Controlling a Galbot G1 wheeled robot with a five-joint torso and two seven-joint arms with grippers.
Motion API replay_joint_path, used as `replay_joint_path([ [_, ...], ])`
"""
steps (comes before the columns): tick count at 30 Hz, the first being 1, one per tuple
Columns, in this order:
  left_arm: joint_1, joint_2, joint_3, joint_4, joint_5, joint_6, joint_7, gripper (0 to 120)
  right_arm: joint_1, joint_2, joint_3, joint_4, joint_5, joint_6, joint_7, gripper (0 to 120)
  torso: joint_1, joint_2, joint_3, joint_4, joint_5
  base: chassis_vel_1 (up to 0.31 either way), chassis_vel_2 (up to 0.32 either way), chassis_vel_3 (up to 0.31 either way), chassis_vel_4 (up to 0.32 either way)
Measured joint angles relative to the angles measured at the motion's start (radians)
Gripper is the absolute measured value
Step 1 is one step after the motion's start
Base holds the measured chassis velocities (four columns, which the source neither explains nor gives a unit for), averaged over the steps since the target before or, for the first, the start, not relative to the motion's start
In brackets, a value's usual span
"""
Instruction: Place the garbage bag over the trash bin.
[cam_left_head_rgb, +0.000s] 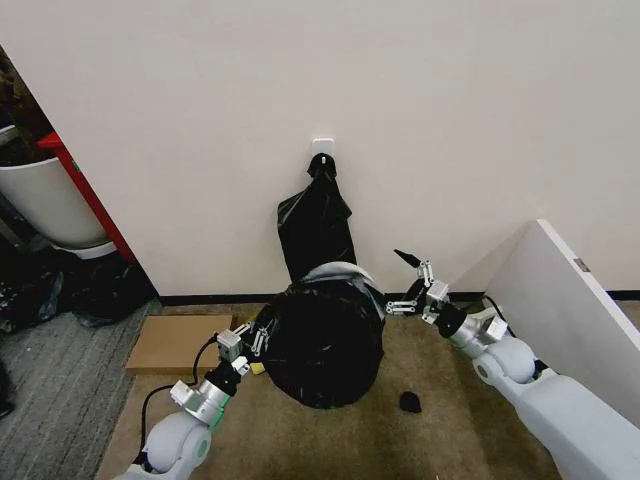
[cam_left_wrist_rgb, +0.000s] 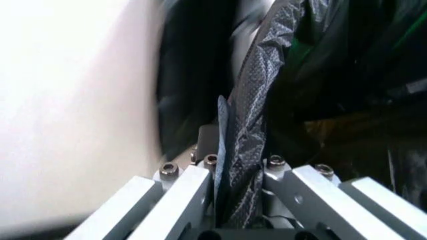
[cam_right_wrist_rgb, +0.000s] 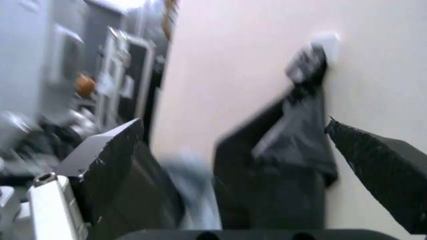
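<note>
Our left gripper is clamped on the garbage bag, a fold of black plastic pinched between its fingers at the bag's left edge. Our right gripper hangs just right of it, jaws spread wide and empty. The bag drapes over the trash bin, a strip of pale rim showing at the far side near the wall, with a bundle of black bags hanging just behind.

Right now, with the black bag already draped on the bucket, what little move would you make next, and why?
Probably bring the open right pincer back onto the garbage bag's edge beside it. The bag covers most of the trash bin, but a pale strip of rim still shows at the back. The left pincer is shut on the bag's near-left edge, so the right side looks like the one needing a tug.
</note>
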Motion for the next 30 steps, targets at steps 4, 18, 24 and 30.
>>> replay_joint_path([
  [4, 0.004, -0.006, 0.011, -0.04, -0.083, 0.116, -0.101, 0, -0.038, 0.053, 0.048, 0.063, -0.012, 0.017, 0.013, 100, 0.0, 0.0, 0.0, 0.0001, 0.0003, 0.0, 0.0, 0.0, 0.0],
  [18, 0.037, -0.07, -0.001, -0.286, -0.35, 0.582, -0.561, 0, -0.098, 0.189, 0.027, 0.164, -0.648, 0.01, 0.624, 100, 0.0, 0.0, 0.0, 0.0001, 0.0001, 0.0, 0.0, 0.0, 0.0],
  [24, 0.036, -0.118, -0.02, -0.327, -0.55, 0.778, -0.792, 0, -0.142, 0.196, 0.032, 0.178, -0.69, 0.02, 0.67, 100, 0.0, 0.0, 0.0, -0.0001, 0.0001, 0.0, 0.0, 0.0, 0.0],
  [30, 0.051, -0.12, 0.015, -0.327, -0.486, 0.792, -0.804, 0, -0.144, 0.203, 0.017, 0.183, -0.689, 0.021, 0.669, 100, 0.0, 0.0, 0.0, 0.0, 0.0001, 0.0, 0.0, 0.0, 0.0],
])
